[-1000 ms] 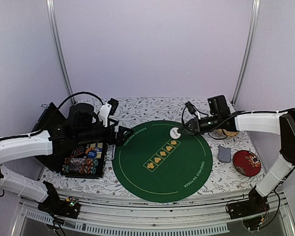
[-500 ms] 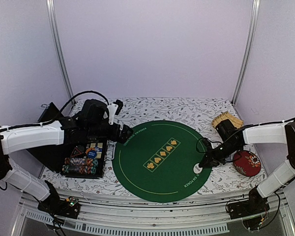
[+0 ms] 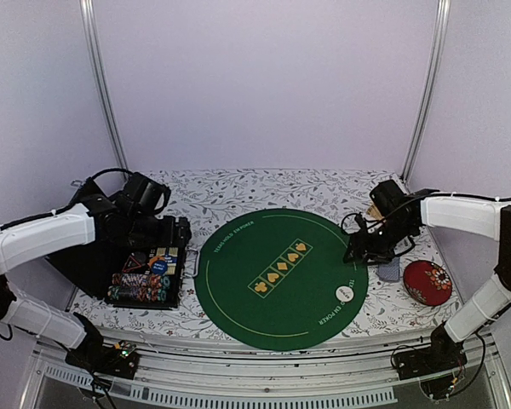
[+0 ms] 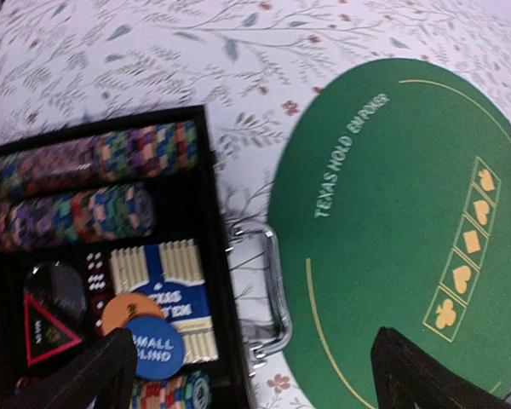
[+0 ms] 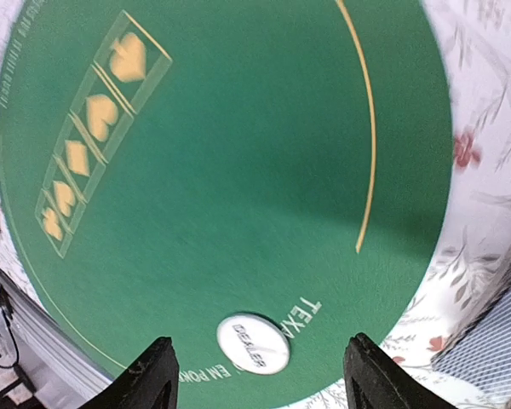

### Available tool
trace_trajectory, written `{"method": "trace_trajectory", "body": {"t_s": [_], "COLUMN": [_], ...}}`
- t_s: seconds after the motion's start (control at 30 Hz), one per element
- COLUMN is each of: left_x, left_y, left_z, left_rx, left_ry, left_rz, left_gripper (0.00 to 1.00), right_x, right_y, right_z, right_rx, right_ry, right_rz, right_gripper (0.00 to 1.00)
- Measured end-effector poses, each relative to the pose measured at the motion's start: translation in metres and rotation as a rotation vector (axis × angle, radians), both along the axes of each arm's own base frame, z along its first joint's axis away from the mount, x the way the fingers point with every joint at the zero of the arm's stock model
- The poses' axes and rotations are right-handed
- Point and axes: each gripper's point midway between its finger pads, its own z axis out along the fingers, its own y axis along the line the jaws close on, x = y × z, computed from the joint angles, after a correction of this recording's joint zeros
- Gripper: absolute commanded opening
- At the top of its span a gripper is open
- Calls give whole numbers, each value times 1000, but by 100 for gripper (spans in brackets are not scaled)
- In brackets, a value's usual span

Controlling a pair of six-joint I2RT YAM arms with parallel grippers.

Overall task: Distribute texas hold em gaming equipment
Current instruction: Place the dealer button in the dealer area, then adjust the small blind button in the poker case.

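Your right gripper [image 3: 356, 253] hangs over the right edge of the mat [image 3: 238, 294], jaws apart and empty. The white dealer disc [image 3: 347, 293] lies flat on the felt just near of it. Your left gripper [image 3: 180, 232] hovers wide and empty over the case [image 4: 215, 196] at left, which holds chips [image 4: 94, 158], a blue disc [image 4: 157, 347] and an orange disc [image 4: 128, 311]. Cards [image 3: 390, 269] lie beside the red dish [image 3: 427, 282].
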Motion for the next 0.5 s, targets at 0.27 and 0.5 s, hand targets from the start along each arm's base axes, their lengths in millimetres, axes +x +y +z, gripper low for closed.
{"method": "trace_trajectory", "body": {"t_s": [0.27, 0.5], "left_x": [-23, -24], "left_y": [82, 103], "left_z": [-25, -64], "left_rx": [24, 34], "left_ry": [101, 196], "left_rz": [268, 310], "left_gripper": [97, 98], "right_x": [26, 30], "right_y": [48, 62], "right_z": [56, 37], "right_rx": [60, 42], "right_ry": [-194, -164], "right_rz": [127, 188], "right_gripper": [69, 68]}}
